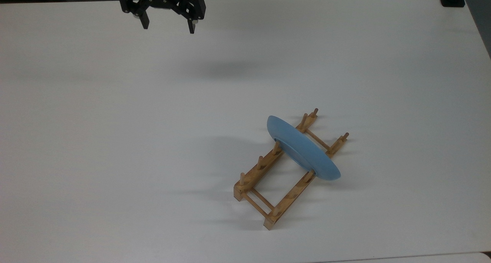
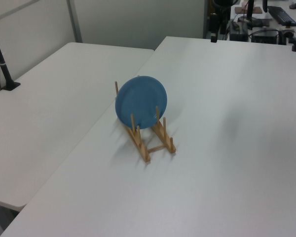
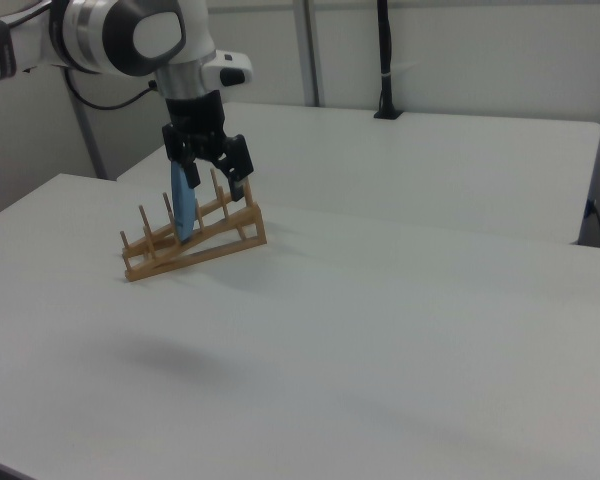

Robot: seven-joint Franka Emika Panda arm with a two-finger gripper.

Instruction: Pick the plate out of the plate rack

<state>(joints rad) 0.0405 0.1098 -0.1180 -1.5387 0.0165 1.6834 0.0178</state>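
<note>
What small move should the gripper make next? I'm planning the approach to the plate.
Probably travel toward the rack. The open gripper hangs high near the table's far edge in the top view, well away from the plate, which stands upright between the pegs.

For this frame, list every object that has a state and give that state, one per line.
plate: standing on edge in the plate rack, between pegs, leaning, not gripped.
plate rack: resting flat on the table, holding one plate, its other slots free.
gripper: open, holding nothing, raised above the table near the top view's upper edge, far from the plate.
table: white, bearing the rack.
</note>
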